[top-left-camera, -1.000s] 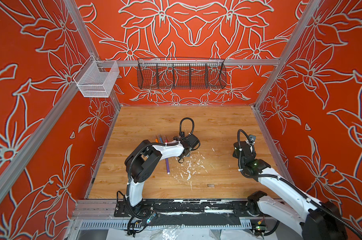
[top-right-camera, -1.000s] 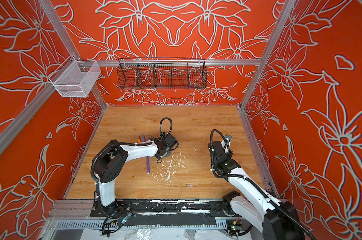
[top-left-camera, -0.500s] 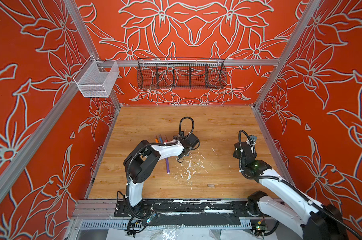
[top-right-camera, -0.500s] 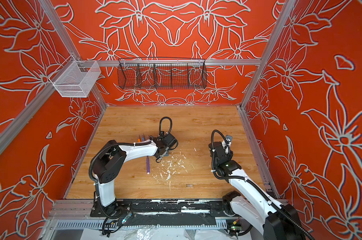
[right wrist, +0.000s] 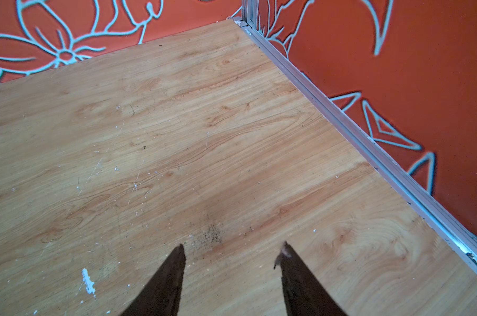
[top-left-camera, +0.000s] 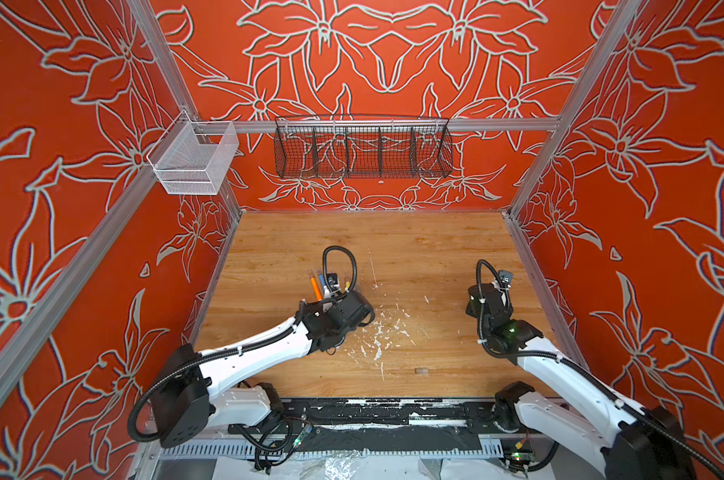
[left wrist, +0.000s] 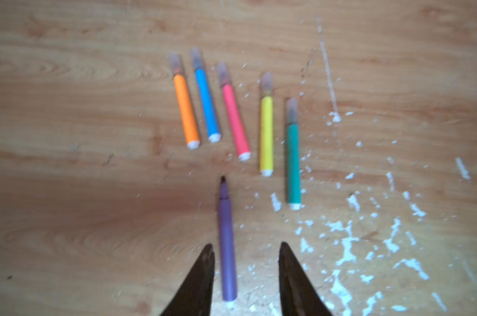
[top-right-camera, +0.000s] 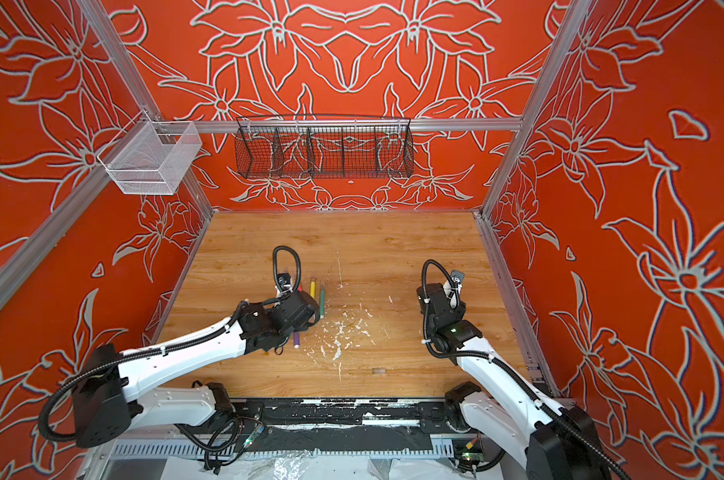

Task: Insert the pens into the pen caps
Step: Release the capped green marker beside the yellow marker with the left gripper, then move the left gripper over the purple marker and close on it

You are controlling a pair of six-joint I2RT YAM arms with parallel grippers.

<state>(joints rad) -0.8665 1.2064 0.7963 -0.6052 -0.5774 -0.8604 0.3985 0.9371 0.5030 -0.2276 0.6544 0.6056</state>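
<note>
Five capped pens [left wrist: 236,120] and the uncapped purple pen [left wrist: 227,246], under the spread left hand [left wrist: 246,244], show whole from the left wrist; both top views hide several, left of centre. Right hand [right wrist: 233,246] spread, empty.

I'm seeing a thin orange marker pen [left wrist: 186,109], thin blue marker pen [left wrist: 207,105], thin pink-red marker pen [left wrist: 235,120], thin yellow marker pen [left wrist: 266,134] and thin green marker pen [left wrist: 293,164], all showing white end plugs. The thin purple marker pen [left wrist: 226,246] is showing a darker tip. The stubby clear plastic caps [left wrist: 175,64] are reading smoky grey. The light-brown wood-grain tabletop [left wrist: 67,136] is carrying white flecks [left wrist: 347,246]. The orange-red wall panels [top-left-camera: 61,208] are showing pale outlined flowers. The long wire basket [top-left-camera: 362,147] is looking black and the small mesh basket [top-left-camera: 194,160] white.
</note>
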